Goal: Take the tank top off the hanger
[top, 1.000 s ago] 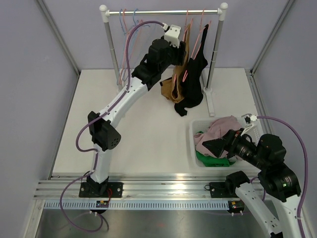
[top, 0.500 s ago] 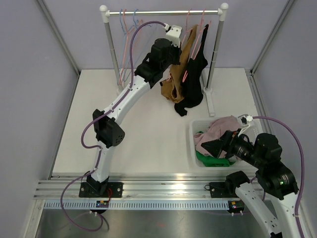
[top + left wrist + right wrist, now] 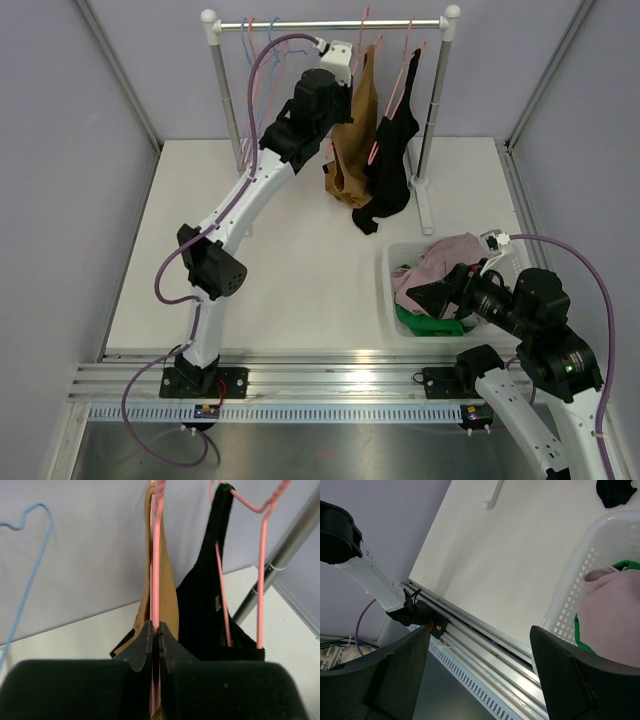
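A tan tank top [image 3: 352, 140] hangs on a pink wire hanger [image 3: 156, 575] from the rack's rail [image 3: 300, 25]. My left gripper [image 3: 350, 78] is high up by the rail. In the left wrist view its jaws [image 3: 155, 630] are shut on the pink wire, with the tan fabric [image 3: 168, 611] hanging just beyond them. A black tank top [image 3: 392, 170] hangs on its own pink hanger [image 3: 261, 580] just to the right. My right gripper [image 3: 428, 296] hovers open at the near right over the basket, with nothing between its fingers [image 3: 480, 630].
A white basket [image 3: 392, 262] at the near right holds pink [image 3: 445, 260] and green [image 3: 420, 322] clothes. Empty pink and blue hangers [image 3: 255, 60] hang at the rail's left end. The rack's right post [image 3: 432, 110] stands beside the black top.
My left gripper has shut on the pink hanger and moved a little to the left, drawing the tan top along so it hangs straighter. The right arm has barely shifted.
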Controlling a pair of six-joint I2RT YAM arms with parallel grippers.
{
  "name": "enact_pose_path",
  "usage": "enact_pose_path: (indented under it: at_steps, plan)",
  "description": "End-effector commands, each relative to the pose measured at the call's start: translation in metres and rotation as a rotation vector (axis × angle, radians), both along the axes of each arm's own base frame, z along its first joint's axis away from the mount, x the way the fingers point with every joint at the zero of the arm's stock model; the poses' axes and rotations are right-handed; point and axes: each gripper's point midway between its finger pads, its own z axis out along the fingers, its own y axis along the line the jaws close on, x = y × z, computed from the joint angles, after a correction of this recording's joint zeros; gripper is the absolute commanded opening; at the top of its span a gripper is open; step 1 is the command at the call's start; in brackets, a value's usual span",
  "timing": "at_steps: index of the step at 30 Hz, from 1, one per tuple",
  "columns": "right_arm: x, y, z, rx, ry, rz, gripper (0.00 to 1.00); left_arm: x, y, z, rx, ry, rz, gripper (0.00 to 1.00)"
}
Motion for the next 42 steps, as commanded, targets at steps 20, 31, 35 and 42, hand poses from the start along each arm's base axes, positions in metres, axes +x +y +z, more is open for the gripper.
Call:
enact_pose_path:
  at_steps: [20,31,35,42]
  plan:
    - [0.012,0.002,0.047,-0.014,-0.1,0.011,0.89,-0.152,0.112,0.12,-0.118,-0.03,-0.015,0.0]
    - [0.036,0.039,0.092,0.111,-0.176,0.175,0.99,-0.3,0.138,0.082,-0.27,0.019,-0.309,0.0]
    - [0.055,0.061,0.092,0.212,-0.112,0.247,0.99,-0.343,0.147,0.038,-0.355,0.058,-0.383,0.0]
    - [0.092,0.099,0.082,0.248,-0.123,0.203,0.99,-0.377,0.162,-0.023,-0.463,0.142,-0.392,0.0]
